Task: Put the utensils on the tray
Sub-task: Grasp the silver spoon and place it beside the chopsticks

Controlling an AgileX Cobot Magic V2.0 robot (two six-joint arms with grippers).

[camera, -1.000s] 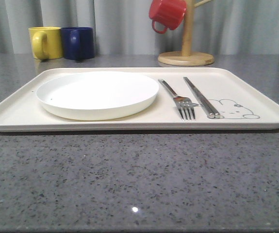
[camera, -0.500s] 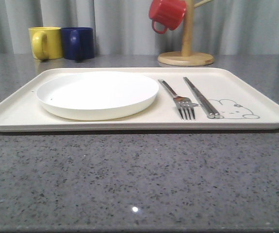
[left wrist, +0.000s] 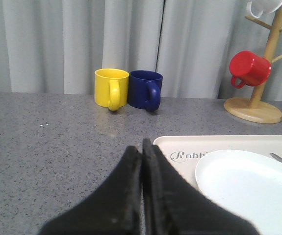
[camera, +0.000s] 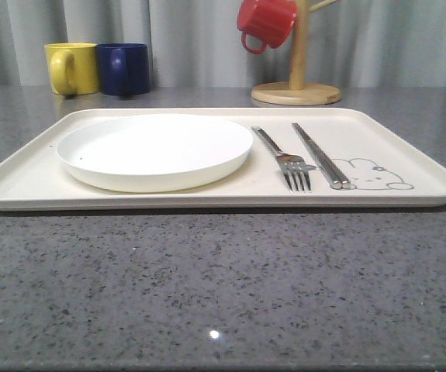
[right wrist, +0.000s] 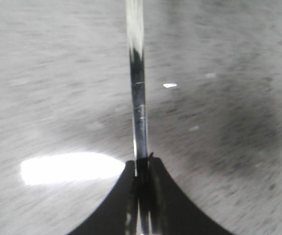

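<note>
Tray [camera: 409, 159]: held the plate [camera: 154, 149], with the fork [camera: 285, 156] and chopsticks [camera: 319, 153] laid side by side just to its right, beside the bunny drawing.
Right claw [right wrist: 141, 169]: pinched a slim shiny utensil [right wrist: 137, 83], which ran straight out ahead of the fingertips over blurred grey counter; judged to be the spoon, though its bowl could not be made out.
Left claw [left wrist: 141, 152]: pressed together on nothing, the tray's corner just ahead and to one side, yellow mug [left wrist: 111, 87] and blue mug [left wrist: 145, 89] well beyond.
Done: two utensils placed.
Left: the held piece, likely to go beside the chopsticks.
</note>
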